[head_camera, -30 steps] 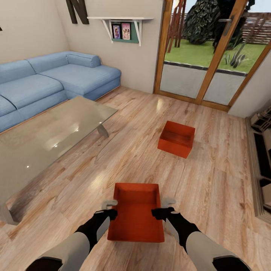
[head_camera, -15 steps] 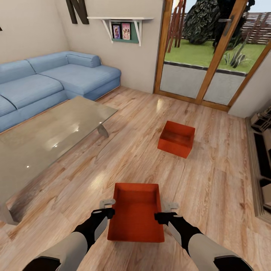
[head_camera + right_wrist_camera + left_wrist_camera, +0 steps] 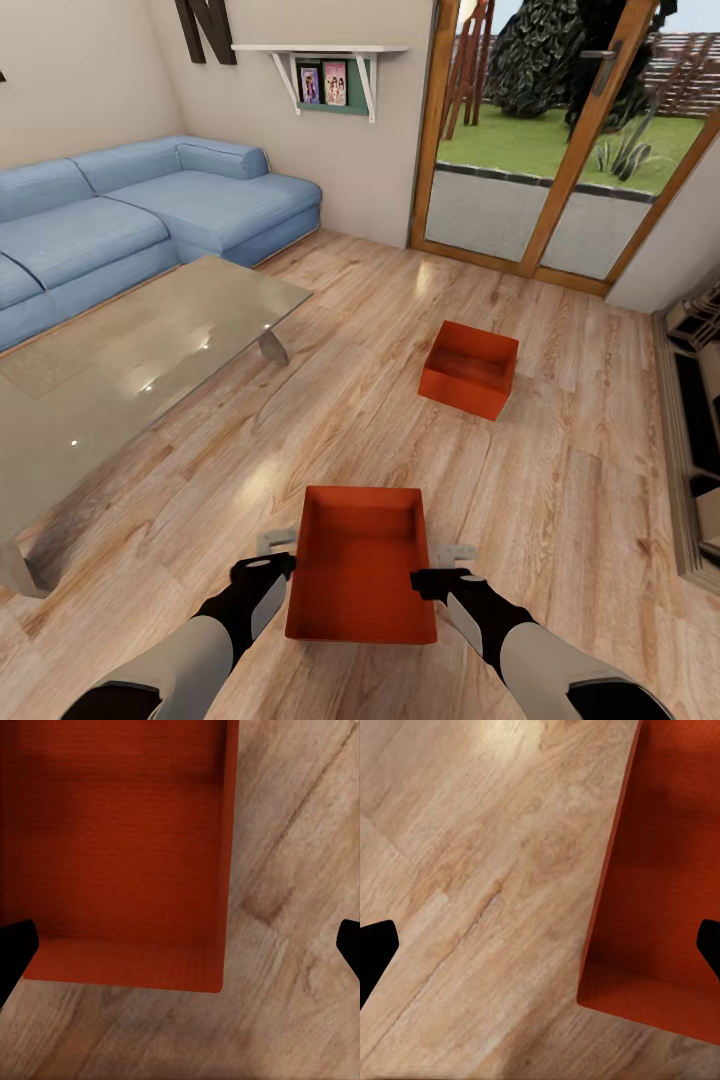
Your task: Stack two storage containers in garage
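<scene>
Two red-orange storage containers sit on the light wood floor of the living room. The near storage container [image 3: 360, 570] lies between my two hands; the far storage container [image 3: 470, 368] rests toward the glass doors. My left gripper [image 3: 277, 546] hovers open by the near bin's left wall, and my right gripper [image 3: 452, 556] hovers open by its right wall. In the left wrist view my left gripper [image 3: 542, 947] spans floor and the bin's wall [image 3: 607, 907]. In the right wrist view my right gripper [image 3: 182, 945] spans the bin's corner [image 3: 127, 870] and floor. Neither grips anything.
A glass coffee table [image 3: 130, 350] stands to the left, with a blue sofa [image 3: 120, 220] behind it. Wood-framed glass doors [image 3: 560, 150] are at the back. A dark fireplace [image 3: 700, 420] lines the right edge. Open wood floor lies around both bins.
Both grippers have moved slightly outward from the near container's side walls. The container itself has not moved.
</scene>
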Available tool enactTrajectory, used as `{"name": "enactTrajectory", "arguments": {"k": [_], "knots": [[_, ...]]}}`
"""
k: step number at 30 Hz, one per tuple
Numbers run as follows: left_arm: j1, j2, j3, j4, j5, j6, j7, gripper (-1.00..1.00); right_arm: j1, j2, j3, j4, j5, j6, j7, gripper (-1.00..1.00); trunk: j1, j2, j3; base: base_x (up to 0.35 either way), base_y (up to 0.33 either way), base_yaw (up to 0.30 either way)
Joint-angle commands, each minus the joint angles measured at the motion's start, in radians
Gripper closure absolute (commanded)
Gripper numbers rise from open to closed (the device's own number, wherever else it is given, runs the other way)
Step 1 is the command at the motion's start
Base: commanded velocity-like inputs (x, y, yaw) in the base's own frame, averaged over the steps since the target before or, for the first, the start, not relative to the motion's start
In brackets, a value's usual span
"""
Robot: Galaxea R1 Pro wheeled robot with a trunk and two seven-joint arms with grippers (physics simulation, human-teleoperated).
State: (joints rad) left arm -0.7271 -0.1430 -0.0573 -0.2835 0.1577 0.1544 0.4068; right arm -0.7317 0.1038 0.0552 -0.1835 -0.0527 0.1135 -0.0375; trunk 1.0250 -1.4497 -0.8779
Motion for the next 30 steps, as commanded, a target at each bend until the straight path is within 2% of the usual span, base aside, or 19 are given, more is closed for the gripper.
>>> {"name": "enactTrajectory", "arguments": {"k": [1, 14, 18, 23, 30], "knots": [[0.000, 0.000, -0.006, -0.003, 0.012, 0.006, 0.012, -1.00, 0.000, 0.000, 0.006, -0.002, -0.006, 0.001, -0.004, -1.00, 0.000, 0.000, -0.001, 0.000, 0.000, 0.000], [0.000, -0.001, -0.004, -0.003, 0.012, 0.010, 0.005, -1.00, 0.000, -0.002, 0.005, 0.000, -0.007, 0.001, -0.004, -1.00, 0.046, -0.084, -0.038, 0.000, 0.000, 0.000], [0.000, -0.004, -0.007, -0.003, 0.011, 0.012, 0.002, -1.00, 0.000, -0.012, 0.005, 0.013, -0.008, -0.007, -0.005, -1.00, 0.061, -0.112, -0.051, 0.000, 0.000, 0.000], [0.000, -0.007, -0.008, -0.003, 0.010, 0.015, 0.002, -1.00, 0.000, -0.019, 0.006, 0.072, -0.009, -0.093, -0.004, -1.00, 0.080, -0.147, -0.066, 0.000, 0.000, 0.000], [0.000, -0.007, -0.009, -0.003, 0.010, 0.015, 0.003, -1.00, 0.000, -0.021, 0.006, 0.085, -0.007, -0.114, -0.004, -1.00, 0.107, -0.196, -0.088, 0.000, 0.000, 0.000]]}}
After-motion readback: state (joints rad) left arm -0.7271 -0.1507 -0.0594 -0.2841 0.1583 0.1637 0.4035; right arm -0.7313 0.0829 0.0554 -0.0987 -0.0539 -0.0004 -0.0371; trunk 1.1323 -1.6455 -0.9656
